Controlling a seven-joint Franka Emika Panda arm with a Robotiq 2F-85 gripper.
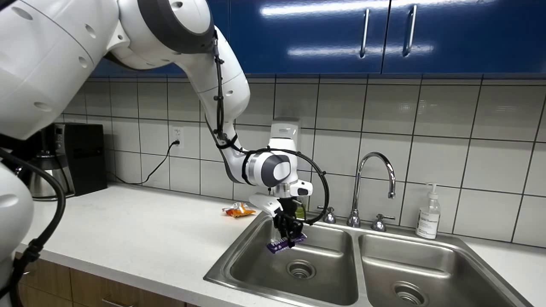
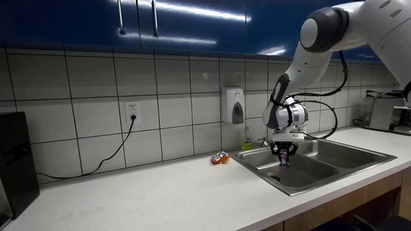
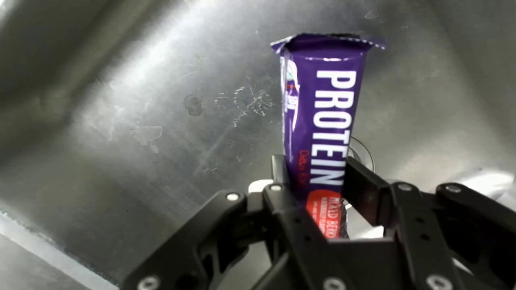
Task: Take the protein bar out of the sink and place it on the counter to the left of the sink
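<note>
The protein bar (image 1: 276, 246) is a purple wrapper with white lettering and a red patch. It also shows in an exterior view (image 2: 284, 161) and large in the wrist view (image 3: 322, 104). My gripper (image 3: 315, 165) points down and is shut on the bar's long sides, one finger on each side. In both exterior views, the gripper (image 1: 291, 239) (image 2: 284, 152) holds the bar over the left basin of the steel sink (image 1: 222, 266), apparently off the basin floor. The off-white counter (image 1: 140, 230) (image 2: 154, 199) lies to the left of the sink. The fingers hide part of the bar.
An orange scrap wrapper (image 1: 239, 209) (image 2: 220, 158) lies on the counter by the sink's back left corner. A chrome faucet (image 1: 356, 187), a soap bottle (image 1: 428, 213) and a yellow-green bottle (image 2: 246, 141) stand behind the sink. A black coffee machine (image 1: 85, 157) stands at the counter's far left.
</note>
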